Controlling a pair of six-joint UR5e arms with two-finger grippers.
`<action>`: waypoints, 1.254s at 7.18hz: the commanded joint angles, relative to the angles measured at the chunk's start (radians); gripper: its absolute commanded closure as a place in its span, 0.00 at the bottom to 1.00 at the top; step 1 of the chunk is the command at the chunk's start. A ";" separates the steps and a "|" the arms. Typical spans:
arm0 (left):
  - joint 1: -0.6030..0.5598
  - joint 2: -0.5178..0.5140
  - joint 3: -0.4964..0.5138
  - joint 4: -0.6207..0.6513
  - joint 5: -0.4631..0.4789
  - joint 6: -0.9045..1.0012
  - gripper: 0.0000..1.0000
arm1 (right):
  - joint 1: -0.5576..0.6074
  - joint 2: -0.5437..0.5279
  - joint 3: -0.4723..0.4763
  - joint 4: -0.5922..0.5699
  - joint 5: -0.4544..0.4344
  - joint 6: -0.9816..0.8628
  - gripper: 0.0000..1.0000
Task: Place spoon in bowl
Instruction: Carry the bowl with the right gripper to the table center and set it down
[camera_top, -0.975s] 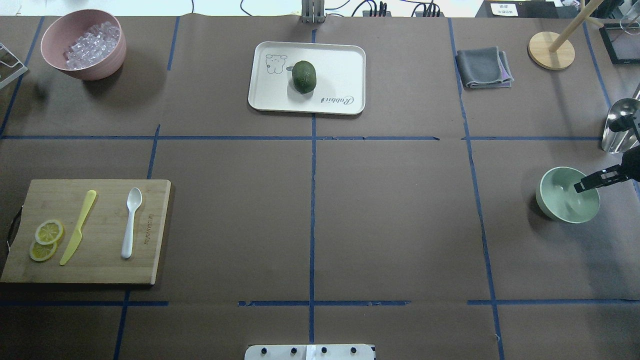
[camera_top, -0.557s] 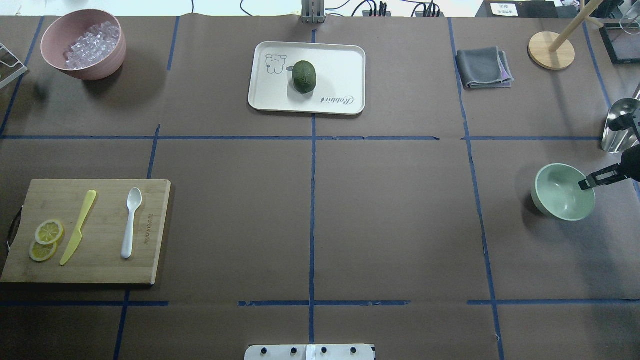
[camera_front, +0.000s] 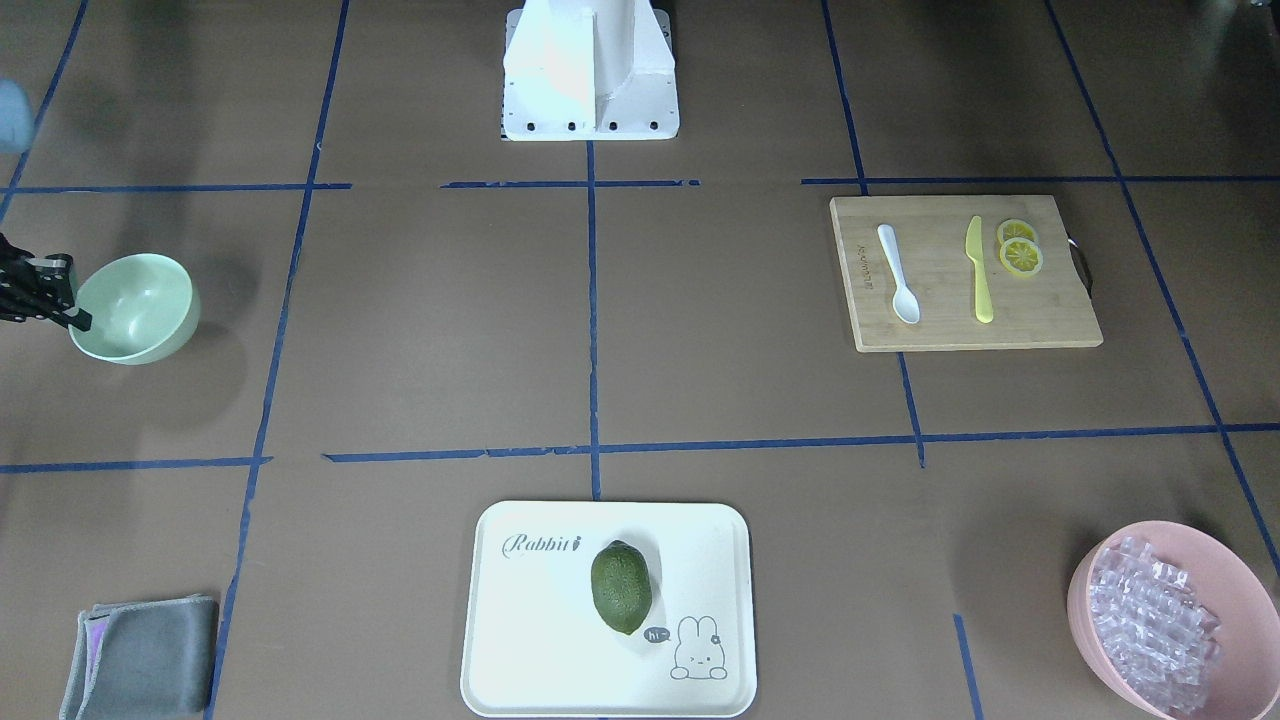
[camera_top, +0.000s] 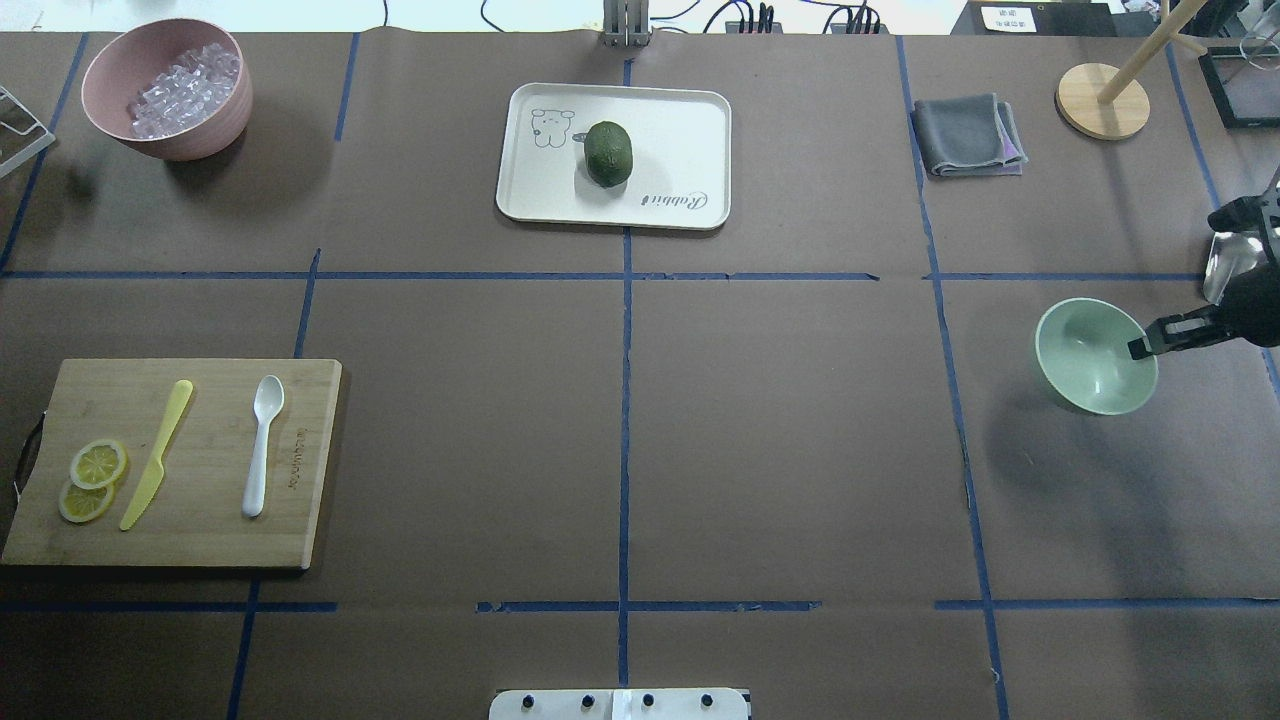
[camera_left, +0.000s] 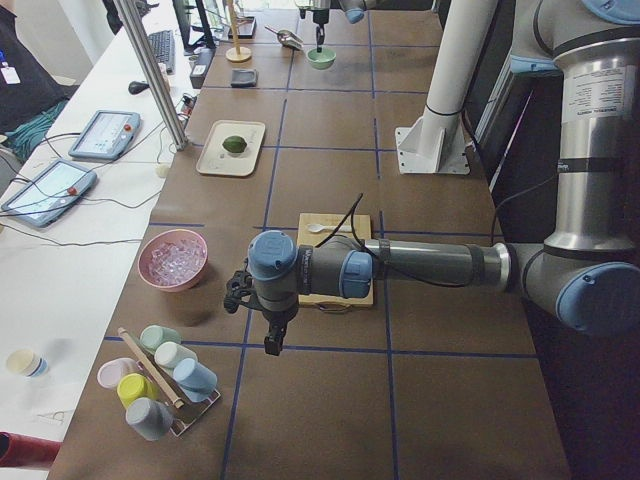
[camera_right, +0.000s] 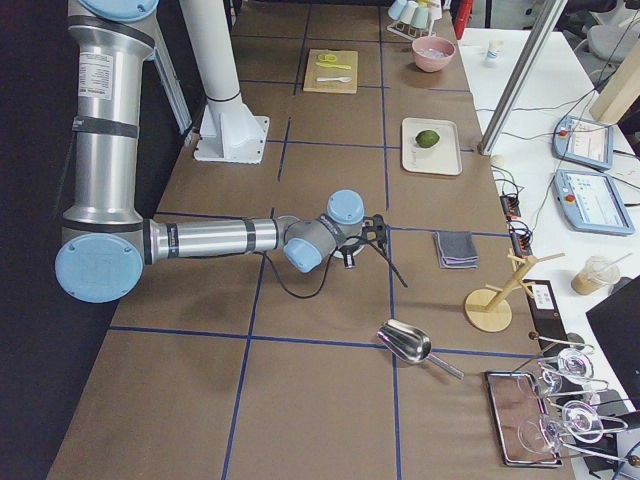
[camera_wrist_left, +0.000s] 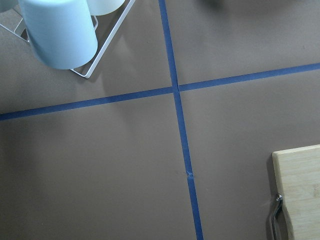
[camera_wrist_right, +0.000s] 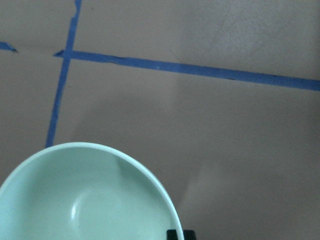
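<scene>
**A:** Right gripper (camera_top: 1140, 349) is pinched onto the right rim of the bowl (camera_top: 1085, 355). The bowl is tilted and its shadow sits apart from it, so it looks lifted, far right of the table.

**B:** And the spoon (camera_top: 260, 445)?

**A:** Way over left, flat on the cutting board (camera_top: 200, 535), scoop pointing far, just right of the yellow knife (camera_top: 155, 455).

**B:** Left gripper (camera_left: 270, 338)?

**A:** Hanging over the table between the cup rack (camera_left: 160, 385) and the board, and I can't tell whether its fingers are apart or together

Silver arm tubes (camera_left: 430, 262), pale-blue joint caps (camera_left: 272, 255), white pedestal base (camera_front: 590, 70)
</scene>
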 joint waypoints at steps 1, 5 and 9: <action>0.000 0.000 -0.002 0.000 0.000 0.001 0.00 | -0.110 0.134 0.043 -0.016 -0.074 0.254 1.00; 0.000 -0.001 -0.014 0.000 0.000 0.000 0.00 | -0.396 0.511 0.061 -0.416 -0.373 0.618 1.00; 0.008 -0.001 -0.008 0.000 0.000 0.000 0.00 | -0.599 0.769 -0.101 -0.509 -0.582 0.832 1.00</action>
